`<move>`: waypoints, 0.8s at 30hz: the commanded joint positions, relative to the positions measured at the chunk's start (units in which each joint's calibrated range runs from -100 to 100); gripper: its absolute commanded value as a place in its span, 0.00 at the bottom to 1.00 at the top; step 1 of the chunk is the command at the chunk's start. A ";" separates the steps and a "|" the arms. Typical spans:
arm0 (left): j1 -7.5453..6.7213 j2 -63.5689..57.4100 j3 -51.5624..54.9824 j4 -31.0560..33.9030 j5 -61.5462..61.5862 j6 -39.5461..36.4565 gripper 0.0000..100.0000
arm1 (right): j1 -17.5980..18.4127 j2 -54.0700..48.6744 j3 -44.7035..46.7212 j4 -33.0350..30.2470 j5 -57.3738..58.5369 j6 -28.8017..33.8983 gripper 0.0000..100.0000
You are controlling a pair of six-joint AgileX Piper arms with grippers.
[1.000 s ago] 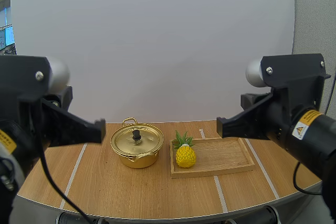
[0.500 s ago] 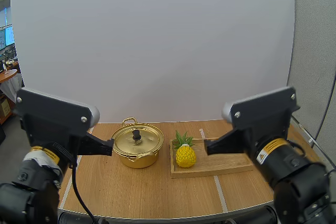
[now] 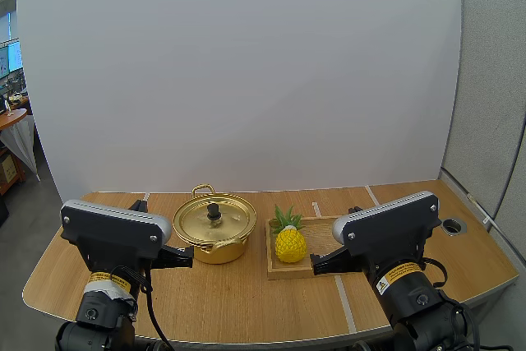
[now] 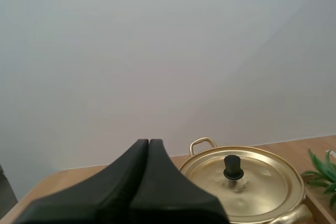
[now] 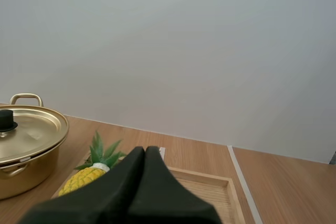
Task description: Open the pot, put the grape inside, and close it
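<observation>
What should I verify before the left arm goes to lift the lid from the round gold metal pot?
1. Lid sits flat on the round gold metal pot: ok.
2. Black knob on the lid is upright and uncovered: ok.
3. Left gripper is ready to take the knob: not ok, its fingers lie shut as one wedge.
4. Right gripper is ready to take the fruit: not ok, its fingers are shut too.
5. Fruit matches the task: not ok, it is a yellow pineapple with green leaves, not a grape.
6. The fruit rests on the wooden tray beside the pot: ok.
</observation>
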 commanded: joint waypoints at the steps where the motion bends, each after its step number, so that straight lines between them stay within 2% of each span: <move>1: -0.32 -0.24 0.30 0.41 3.72 -4.60 0.00 | -0.20 -0.33 0.19 1.80 1.97 0.16 0.00; 10: -0.32 -0.24 0.30 0.41 22.74 -7.14 0.00 | -0.87 -0.33 0.19 5.21 18.98 0.16 0.00; 12: -0.32 -0.24 0.30 0.41 23.39 -7.52 0.00 | -0.84 -0.33 0.19 5.21 22.95 0.16 0.00; 24: -0.32 -0.24 0.30 0.41 23.79 -8.70 0.00 | -0.84 -0.33 0.19 5.21 23.11 0.07 0.00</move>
